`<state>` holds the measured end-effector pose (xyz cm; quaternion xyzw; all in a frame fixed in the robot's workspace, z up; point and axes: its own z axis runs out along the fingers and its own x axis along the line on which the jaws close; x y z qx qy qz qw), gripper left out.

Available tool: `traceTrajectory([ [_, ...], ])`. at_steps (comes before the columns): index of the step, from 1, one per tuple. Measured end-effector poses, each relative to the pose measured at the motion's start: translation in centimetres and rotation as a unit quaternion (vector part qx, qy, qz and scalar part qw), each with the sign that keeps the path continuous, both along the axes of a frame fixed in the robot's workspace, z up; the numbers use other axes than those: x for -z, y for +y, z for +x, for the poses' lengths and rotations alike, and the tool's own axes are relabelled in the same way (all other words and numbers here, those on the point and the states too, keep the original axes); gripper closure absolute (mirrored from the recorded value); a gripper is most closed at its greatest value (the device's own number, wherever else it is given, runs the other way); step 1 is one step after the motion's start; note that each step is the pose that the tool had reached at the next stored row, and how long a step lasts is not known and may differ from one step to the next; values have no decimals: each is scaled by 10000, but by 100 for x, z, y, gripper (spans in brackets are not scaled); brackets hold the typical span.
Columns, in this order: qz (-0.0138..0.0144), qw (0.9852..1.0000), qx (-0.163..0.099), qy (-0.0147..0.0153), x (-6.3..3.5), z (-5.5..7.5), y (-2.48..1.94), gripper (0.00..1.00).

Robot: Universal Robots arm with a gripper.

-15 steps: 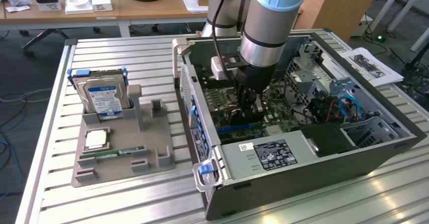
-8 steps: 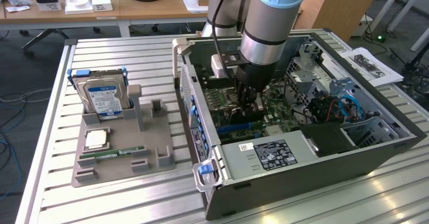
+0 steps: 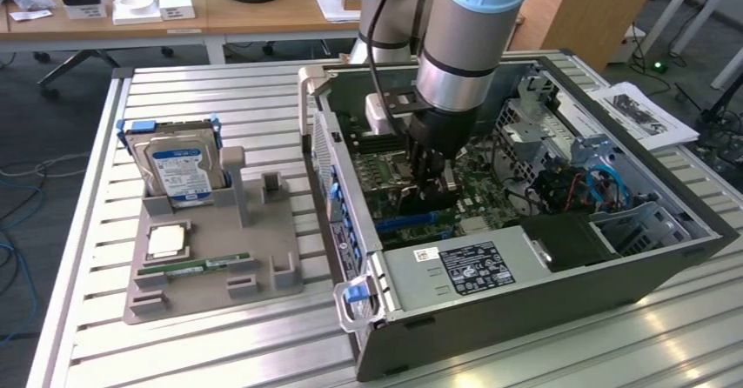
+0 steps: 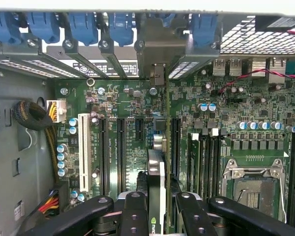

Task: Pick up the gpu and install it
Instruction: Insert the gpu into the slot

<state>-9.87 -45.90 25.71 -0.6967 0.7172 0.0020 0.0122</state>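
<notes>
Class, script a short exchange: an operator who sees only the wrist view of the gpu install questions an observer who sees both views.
Operator: My end effector grips the gpu above the motherboard. What lies outside the case?
Observer: A grey holder sits on the slatted table, beside the case on the exterior view's left.
Operator: Is anything in the holder?
Observer: A hard drive with a blue-white label stands upright at its far end.
</notes>
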Motion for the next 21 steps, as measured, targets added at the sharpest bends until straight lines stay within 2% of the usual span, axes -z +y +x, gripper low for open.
traceTrajectory([
  [6, 0, 10000, -10, -65, 7, -10, 0, 73],
  [21, 0, 10000, -10, -67, 15, -29, 0, 73],
])
